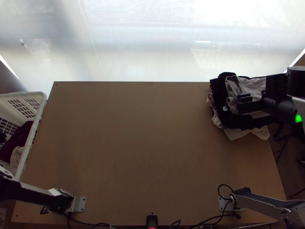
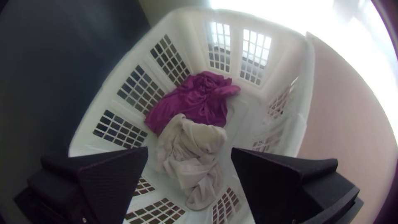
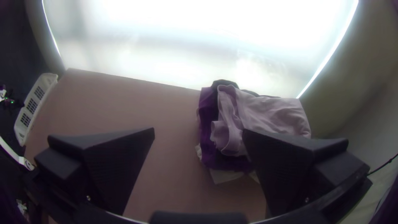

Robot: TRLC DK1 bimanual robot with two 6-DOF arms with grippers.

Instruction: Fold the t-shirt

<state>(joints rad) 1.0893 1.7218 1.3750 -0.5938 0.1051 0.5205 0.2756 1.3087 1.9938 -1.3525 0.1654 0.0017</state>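
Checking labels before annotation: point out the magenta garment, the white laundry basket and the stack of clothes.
Magenta garment (image 2: pixel 188 101): left wrist view, its creased middle.
White laundry basket (image 2: pixel 194 35): left wrist view, solid part of its inner wall.
Stack of clothes (image 3: pixel 269 112): right wrist view, its pale top layer.

Stretches flat as a brown wooden tabletop (image 1: pixel 133 133), bearing a layered pile of pale and dark cloth garments (image 1: pixel 219 99) at the far right corner and thin black cables (image 1: pixel 225 184) near the closer edge.
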